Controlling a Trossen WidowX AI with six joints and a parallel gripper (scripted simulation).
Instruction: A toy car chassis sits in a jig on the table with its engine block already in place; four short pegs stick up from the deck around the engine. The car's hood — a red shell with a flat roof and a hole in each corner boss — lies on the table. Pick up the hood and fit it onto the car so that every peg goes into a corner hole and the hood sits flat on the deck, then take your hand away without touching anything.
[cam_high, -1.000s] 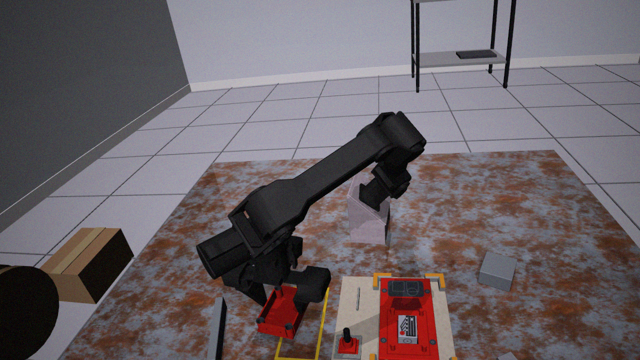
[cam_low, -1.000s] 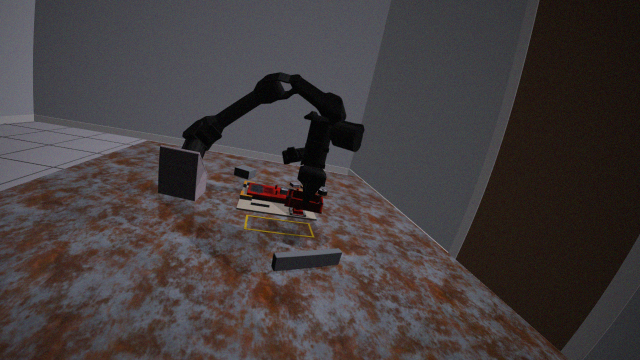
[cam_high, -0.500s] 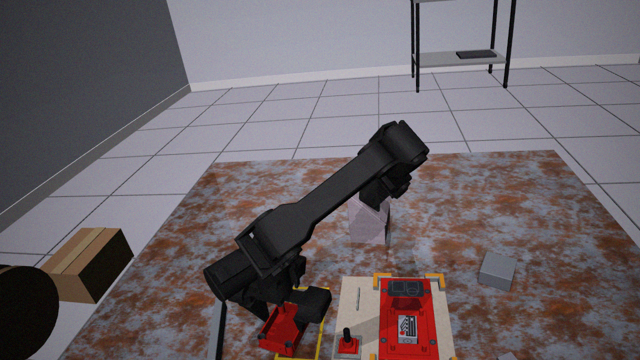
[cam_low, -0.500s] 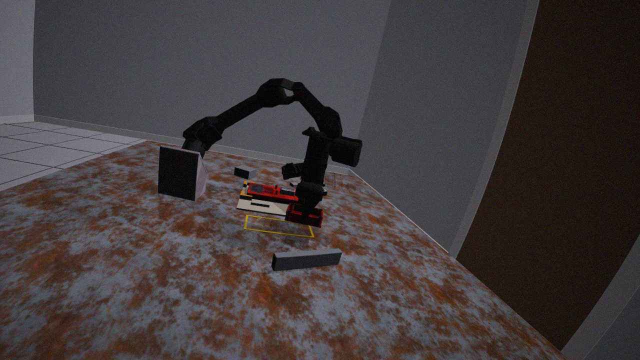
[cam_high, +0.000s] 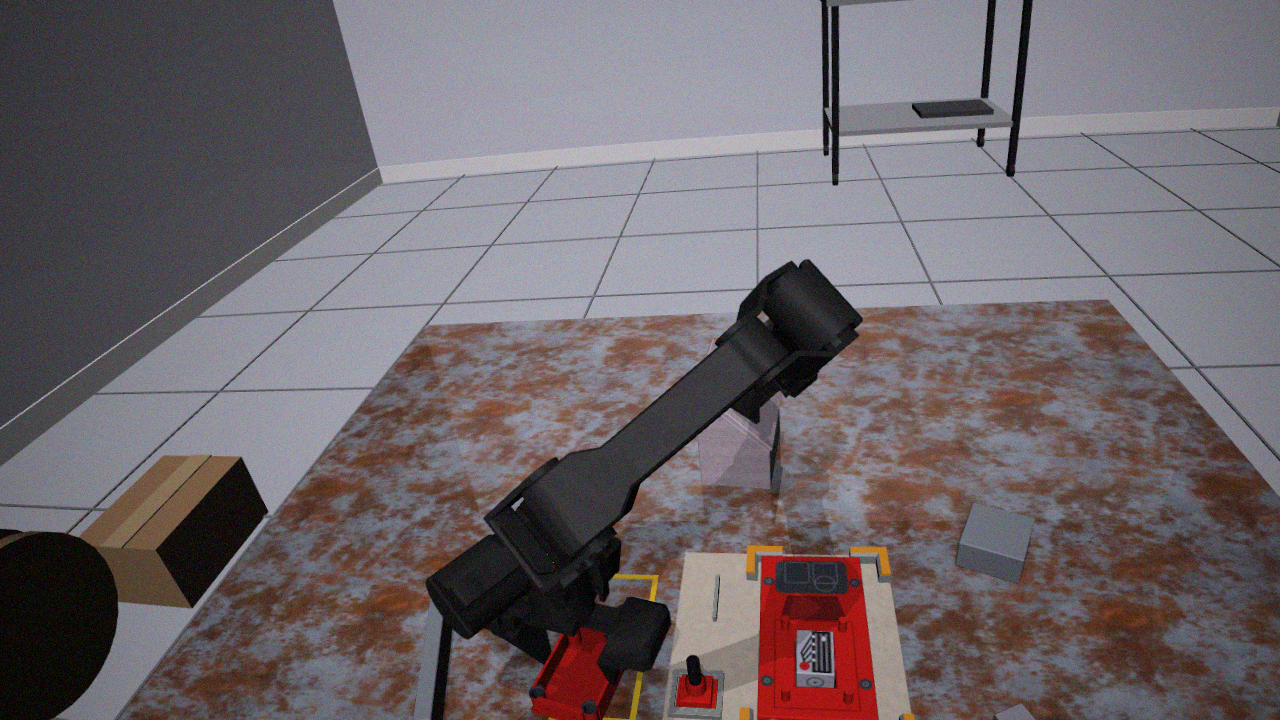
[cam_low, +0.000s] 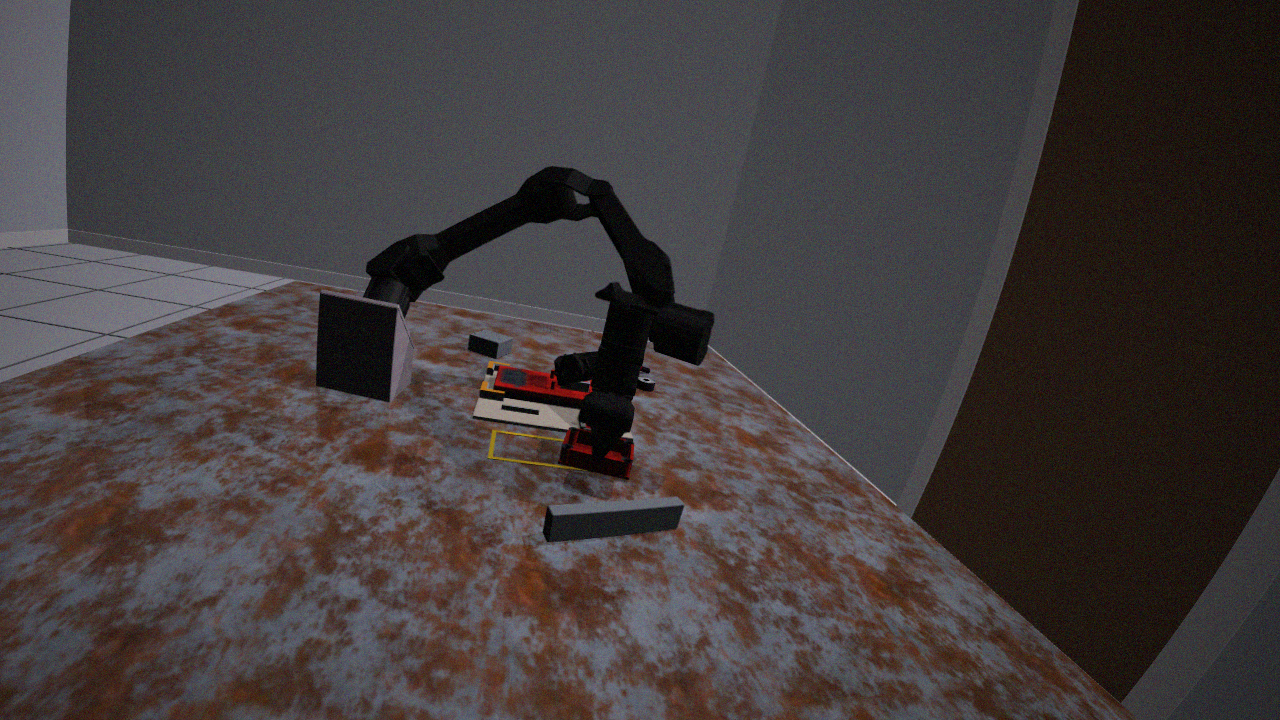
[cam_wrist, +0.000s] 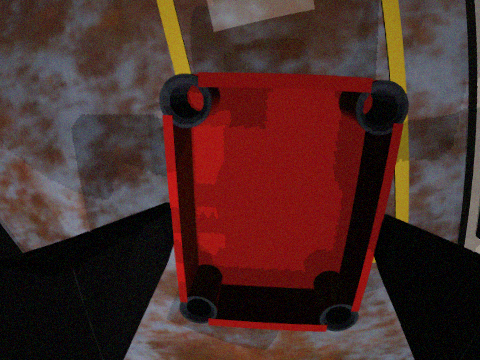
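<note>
The red hood (cam_high: 572, 677) (cam_low: 588, 463) (cam_wrist: 280, 175) is upside down, its hollow side and four dark corner bosses facing the wrist camera. My gripper (cam_high: 583, 660) (cam_low: 598, 447) (cam_wrist: 274, 220) is shut on its long side walls. The hood is low at the near end of the yellow outline (cam_high: 631, 576) (cam_low: 491, 445) (cam_wrist: 403, 185); I cannot tell whether it touches the table. The red chassis (cam_high: 770, 640) (cam_low: 537, 386) sits in the cream jig (cam_high: 698, 591) (cam_low: 528, 415), right of the hood in the top view. Its engine block (cam_high: 815, 662) has short pegs around it.
A black-knobbed red fixture (cam_high: 696, 689) stands on the jig's left part. A long grey bar (cam_high: 430, 662) (cam_low: 617, 519) lies left of the hood in the top view. A grey block (cam_high: 995, 541) (cam_low: 490, 345) is beyond the jig. A pale wedge (cam_high: 738, 456) (cam_low: 358, 349) stands near the arm's base.
</note>
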